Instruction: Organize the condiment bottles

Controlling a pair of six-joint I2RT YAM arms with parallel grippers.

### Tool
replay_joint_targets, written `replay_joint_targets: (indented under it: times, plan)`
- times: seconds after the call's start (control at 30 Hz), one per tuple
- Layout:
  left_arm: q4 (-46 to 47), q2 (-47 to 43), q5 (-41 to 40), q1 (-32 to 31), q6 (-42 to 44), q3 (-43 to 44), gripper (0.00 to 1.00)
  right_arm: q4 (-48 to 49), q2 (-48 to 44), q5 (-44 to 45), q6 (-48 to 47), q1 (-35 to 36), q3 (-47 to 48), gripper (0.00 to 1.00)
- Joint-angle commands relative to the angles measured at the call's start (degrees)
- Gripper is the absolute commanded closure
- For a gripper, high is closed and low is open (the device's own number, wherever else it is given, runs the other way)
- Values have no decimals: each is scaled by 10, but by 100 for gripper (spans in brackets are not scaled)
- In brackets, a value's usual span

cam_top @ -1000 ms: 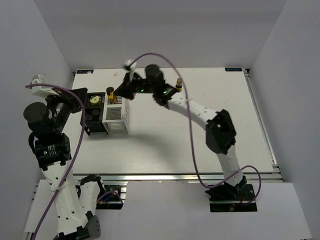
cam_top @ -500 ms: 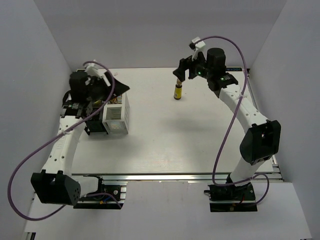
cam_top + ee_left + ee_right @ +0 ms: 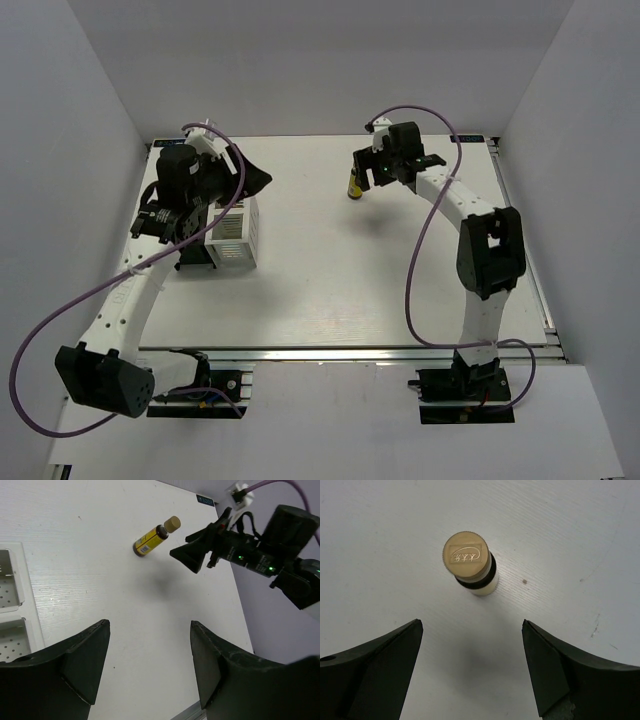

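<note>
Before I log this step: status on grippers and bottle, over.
Left gripper open, empty. Right gripper open, empty. Yellow bottle upright on table, ungripped. No obstruction.

Top cam: I look down on the whole bench (image 3: pixel 330 290) from high at its near edge. L wrist cam views the yellow bottle (image 3: pixel 152 536) from afar, R wrist cam close above. All three share it.

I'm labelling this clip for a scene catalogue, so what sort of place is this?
Probably a robotics lab test cell: a white table boxed in by plain grey walls, cabled left arm and right arm mounted at its near edge, one yellow bottle as prop.
</note>
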Motion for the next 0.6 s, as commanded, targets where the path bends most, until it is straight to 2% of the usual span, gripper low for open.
replay_joint_targets:
  times: [0.0,0.13,0.33,0.47,0.57]
  plan:
    - [-6,-41,-28,-5,-2,6,25,-10,40,11,-12,1,57,14]
    - [-24,-62,-48,-5,-4,0,25,1,74,-3,-21,1,85,14]
    - [-39,-78,-62,-5,-13,-1,25,70,113,-16,-34,1,92,16]
    - [-51,-80,-72,-5,-11,10,25,107,129,-32,-36,1,92,21]
    - [-62,-81,-79,-5,-9,17,25,132,135,-43,-35,2,92,28]
